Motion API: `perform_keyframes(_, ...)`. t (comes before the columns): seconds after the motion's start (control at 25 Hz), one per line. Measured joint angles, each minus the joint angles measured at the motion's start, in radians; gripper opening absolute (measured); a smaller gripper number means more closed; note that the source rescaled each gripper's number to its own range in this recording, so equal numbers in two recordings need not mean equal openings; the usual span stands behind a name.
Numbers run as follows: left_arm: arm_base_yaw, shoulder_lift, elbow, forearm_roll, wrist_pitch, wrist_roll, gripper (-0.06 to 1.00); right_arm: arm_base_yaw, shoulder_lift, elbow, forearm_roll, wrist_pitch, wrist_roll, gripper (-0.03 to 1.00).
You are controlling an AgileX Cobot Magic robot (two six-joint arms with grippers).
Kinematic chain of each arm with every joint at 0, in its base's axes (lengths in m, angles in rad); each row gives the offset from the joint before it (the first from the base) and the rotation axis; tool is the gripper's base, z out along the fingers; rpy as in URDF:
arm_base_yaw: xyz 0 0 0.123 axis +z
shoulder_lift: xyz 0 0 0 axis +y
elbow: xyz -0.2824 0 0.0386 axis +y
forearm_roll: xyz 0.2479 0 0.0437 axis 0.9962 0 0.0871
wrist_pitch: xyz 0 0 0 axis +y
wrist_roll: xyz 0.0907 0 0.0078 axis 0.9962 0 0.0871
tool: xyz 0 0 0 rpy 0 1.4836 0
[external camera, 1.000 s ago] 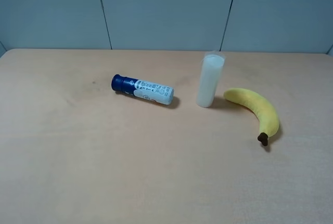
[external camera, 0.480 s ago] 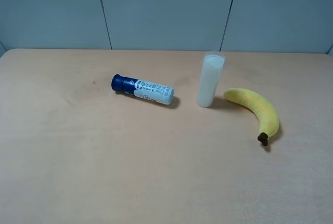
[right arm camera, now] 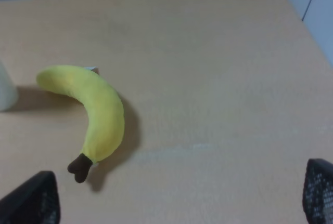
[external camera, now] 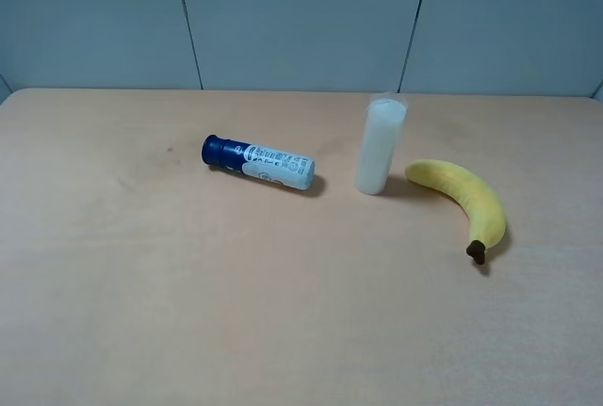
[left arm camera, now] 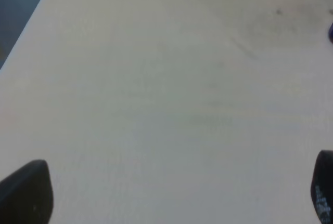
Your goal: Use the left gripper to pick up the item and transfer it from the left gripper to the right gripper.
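The yellow banana [external camera: 466, 197] lies on the table at the right, its dark stem tip toward the front. It also shows in the right wrist view [right arm camera: 92, 104]. Neither arm shows in the exterior high view. In the left wrist view the left gripper [left arm camera: 171, 195] is open over bare table, its black fingertips [left arm camera: 26, 193] far apart at the picture's edges. In the right wrist view the right gripper [right arm camera: 179, 195] is open and empty, its fingertips [right arm camera: 34, 200] wide apart, with the banana ahead of it.
A white bottle with a dark blue cap [external camera: 257, 163] lies on its side left of centre. An upright translucent white cylinder [external camera: 380, 145] stands just left of the banana; its edge shows in the right wrist view [right arm camera: 6, 90]. The tan table [external camera: 188, 312] ends at a blue-grey wall.
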Motion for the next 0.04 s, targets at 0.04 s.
perform_keyframes(0.04,0.0,0.0,0.0,0.0,0.0,0.0,1.0,0.0,0.0,0.0,0.0,0.0,0.0,1.0)
